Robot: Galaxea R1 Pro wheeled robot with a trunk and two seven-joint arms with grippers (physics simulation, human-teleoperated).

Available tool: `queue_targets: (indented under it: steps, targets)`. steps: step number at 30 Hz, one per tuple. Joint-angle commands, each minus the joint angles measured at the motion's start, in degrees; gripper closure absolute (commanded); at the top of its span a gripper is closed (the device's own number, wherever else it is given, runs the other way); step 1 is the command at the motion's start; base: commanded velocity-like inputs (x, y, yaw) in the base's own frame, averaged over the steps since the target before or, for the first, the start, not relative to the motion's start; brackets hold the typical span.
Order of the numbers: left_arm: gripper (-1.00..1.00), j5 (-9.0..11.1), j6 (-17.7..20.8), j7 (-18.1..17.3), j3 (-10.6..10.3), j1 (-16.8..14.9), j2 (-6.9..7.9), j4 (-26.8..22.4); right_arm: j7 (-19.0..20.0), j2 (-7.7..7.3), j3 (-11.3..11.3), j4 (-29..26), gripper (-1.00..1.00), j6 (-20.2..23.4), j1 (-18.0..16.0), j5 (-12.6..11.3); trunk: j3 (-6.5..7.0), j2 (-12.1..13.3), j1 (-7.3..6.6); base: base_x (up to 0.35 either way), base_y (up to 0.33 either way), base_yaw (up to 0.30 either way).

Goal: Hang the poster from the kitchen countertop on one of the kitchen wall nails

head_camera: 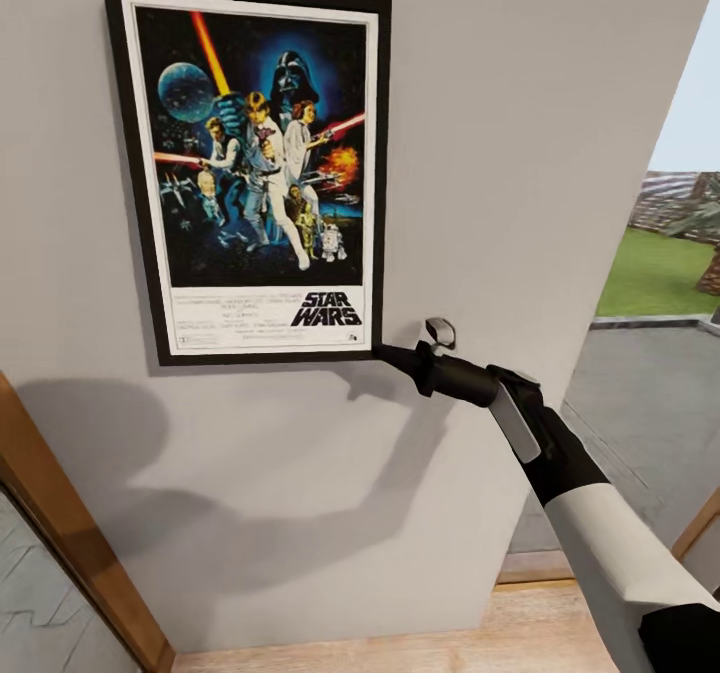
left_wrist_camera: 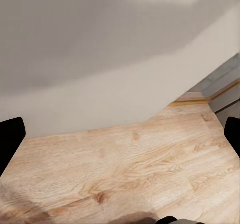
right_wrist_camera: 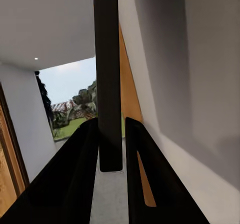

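The grey wall (head_camera: 520, 103) takes up most of the head view, with a wooden floor (head_camera: 400, 643) at its foot and an open doorway onto grass at the right. The poster (head_camera: 250, 168) sits upright just in front of this wall, high up and close to hanging position; no nail can be seen, so I cannot tell whether it is hooked on one or only held in front of the wall.

The right arm reaches up from the lower right, and the right gripper (head_camera: 392, 355) has the poster's bottom right corner. In the right wrist view the fingers (right_wrist_camera: 82, 179) are clamped on the black frame edge (right_wrist_camera: 109, 74), one on each side.

The left gripper (left_wrist_camera: 120, 149) points down at the floor beside the wall, its fingers wide apart and holding nothing.

The risk is letting go too soon. If the frame is not truly caught on a nail, opening the fingers would probably drop the poster down the wall to the floor. Holding by one low corner also gives little control, so a small push sideways could tilt it or knock it off its hook
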Motion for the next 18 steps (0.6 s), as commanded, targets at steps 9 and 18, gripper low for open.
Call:
queue_targets:
  steps: [9,18]
  targets:
    - [-1.0,0.1,-0.4,-0.1,0.0,0.0,0.01,0.0,-2.6,-0.08,0.1,0.1,1.0,0.3,0.1,0.2,-0.13,-0.1,0.05,0.0,0.0,0.0]
    - [-1.0,0.1,-0.4,-0.1,0.0,0.0,0.01,0.0,-2.6,-0.08,0.1,0.1,1.0,0.3,0.1,0.2,-0.13,-0.1,0.05,0.0,0.0,0.0]
